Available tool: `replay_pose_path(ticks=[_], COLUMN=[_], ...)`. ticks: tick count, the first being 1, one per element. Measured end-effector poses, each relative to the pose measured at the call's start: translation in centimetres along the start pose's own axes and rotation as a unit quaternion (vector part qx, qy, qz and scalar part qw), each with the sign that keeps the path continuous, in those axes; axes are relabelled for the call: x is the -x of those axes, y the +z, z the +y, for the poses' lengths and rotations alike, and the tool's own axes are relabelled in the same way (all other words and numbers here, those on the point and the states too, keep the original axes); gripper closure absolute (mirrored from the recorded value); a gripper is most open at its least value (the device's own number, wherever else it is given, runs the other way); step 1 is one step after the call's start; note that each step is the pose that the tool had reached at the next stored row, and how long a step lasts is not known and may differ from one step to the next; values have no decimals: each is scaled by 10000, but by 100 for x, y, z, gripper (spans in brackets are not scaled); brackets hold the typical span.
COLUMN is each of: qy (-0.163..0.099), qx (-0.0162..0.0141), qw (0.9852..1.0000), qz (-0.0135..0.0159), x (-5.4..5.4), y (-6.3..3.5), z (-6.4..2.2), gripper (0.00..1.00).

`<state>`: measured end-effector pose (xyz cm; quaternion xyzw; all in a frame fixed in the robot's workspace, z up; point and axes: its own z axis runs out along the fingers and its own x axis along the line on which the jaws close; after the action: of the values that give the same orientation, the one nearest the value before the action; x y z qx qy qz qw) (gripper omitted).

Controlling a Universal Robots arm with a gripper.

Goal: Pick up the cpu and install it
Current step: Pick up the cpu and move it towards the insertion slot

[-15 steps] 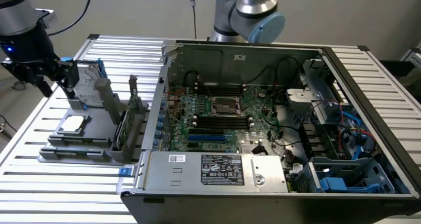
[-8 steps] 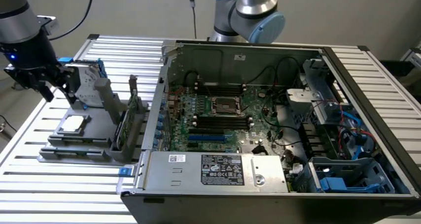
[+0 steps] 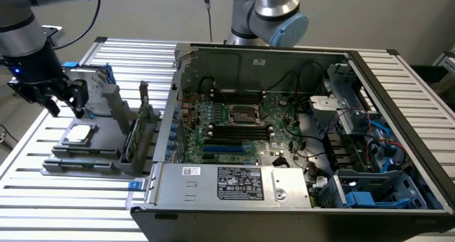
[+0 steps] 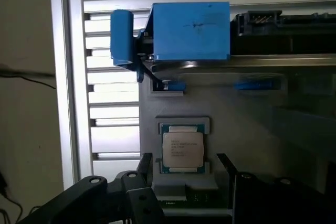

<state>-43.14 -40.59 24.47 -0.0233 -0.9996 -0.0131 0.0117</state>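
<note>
The cpu (image 3: pixel 80 134) is a small square chip with a silver-grey top, lying flat in a recess of the grey fixture (image 3: pixel 85 159) on the slatted table at the exterior view's left. My gripper (image 3: pixel 65 110) hangs just above it, open, with nothing between its black fingers. In the wrist view the cpu (image 4: pixel 182 148) lies between the two spread fingertips (image 4: pixel 146 162), and my gripper (image 4: pixel 185 162) is not touching it. The motherboard's socket (image 3: pixel 245 114) sits in the middle of the open computer case (image 3: pixel 398 119).
The hard drive with its blue bracket (image 3: pixel 92 74) (image 4: pixel 189 30) stands on the fixture just behind the cpu. Long green memory sticks (image 3: pixel 135 135) stand upright between the fixture and the case wall. A power supply (image 3: pixel 235 182) and cables fill the case's near side.
</note>
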Motion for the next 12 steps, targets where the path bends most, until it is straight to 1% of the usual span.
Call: replay_pose_path(ticks=[6,12], qy=[-5,-4], qx=[1,1], qw=[10000,10000], qz=[-1,-1], x=[9,68], y=[109,216], z=[-55,-77], gripper=[40,40])
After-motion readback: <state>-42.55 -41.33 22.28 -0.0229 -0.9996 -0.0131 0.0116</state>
